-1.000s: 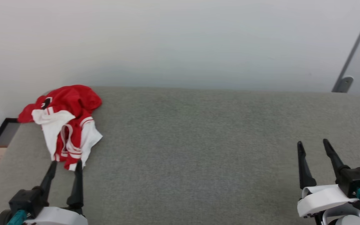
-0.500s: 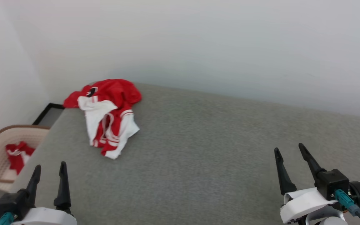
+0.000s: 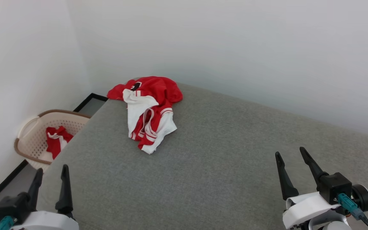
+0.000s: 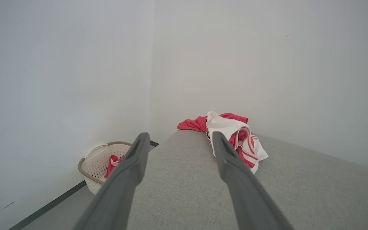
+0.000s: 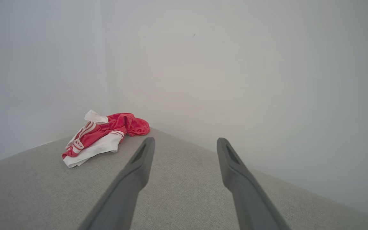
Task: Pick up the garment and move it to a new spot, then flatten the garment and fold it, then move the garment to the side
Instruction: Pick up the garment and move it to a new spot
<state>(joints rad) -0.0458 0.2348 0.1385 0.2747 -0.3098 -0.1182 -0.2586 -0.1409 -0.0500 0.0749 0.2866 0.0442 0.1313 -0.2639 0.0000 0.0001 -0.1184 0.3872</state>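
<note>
The garment lies crumpled upper centre-left, at the far corner of the grey surface. The left claw, lower left, and right claw, lower right: both spread, empty, well apart from it.

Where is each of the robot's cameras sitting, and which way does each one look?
Head view: up on the head, looking forward and down at the grey cushion, with the garment crumpled near its far corner; left claw and right claw show, both open.
Left wrist view: on the left wrist, looking along its fingers toward the garment and basket.
Right wrist view: on the right wrist, looking along its fingers toward the garment.
Shared: all three see the garment; head and left wrist views see the basket.
</note>
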